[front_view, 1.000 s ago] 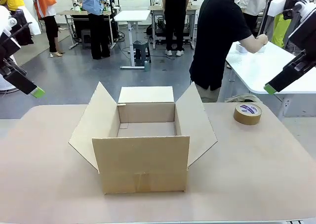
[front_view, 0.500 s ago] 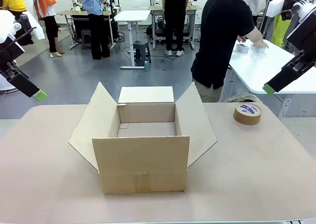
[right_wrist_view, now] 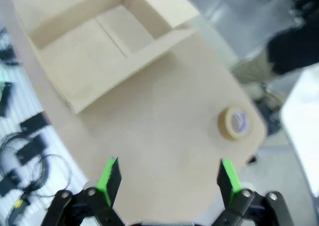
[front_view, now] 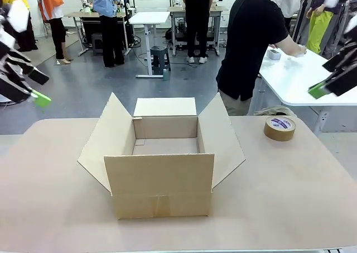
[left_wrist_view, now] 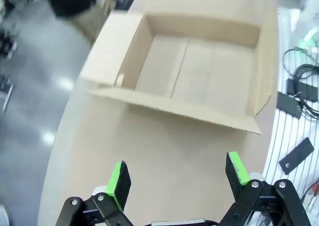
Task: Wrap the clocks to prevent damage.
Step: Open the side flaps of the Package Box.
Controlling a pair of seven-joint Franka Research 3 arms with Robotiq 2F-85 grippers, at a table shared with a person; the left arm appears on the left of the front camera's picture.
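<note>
The box (front_view: 162, 169) sits in the middle of the table (front_view: 290, 203). The tape roll (front_view: 279, 128) is over by the far right edge, well apart from it. A person (front_view: 248, 46) stands behind the far edge.

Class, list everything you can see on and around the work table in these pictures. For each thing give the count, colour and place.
cardboard box: one, brown, middle of the table, flaps open, nothing inside
roll of tape: one, brown, lying flat on the far right part of the table, apart from the box
table: one, light tan top, carrying the box and the tape
white table: one, white, beyond the far right corner
person: one, black shirt, standing at the far side, reaching over the white table
left gripper: one, black with green pads, raised above the table's left side, open, empty
right gripper: one, black with green pads, raised above the right side, open, empty
</note>
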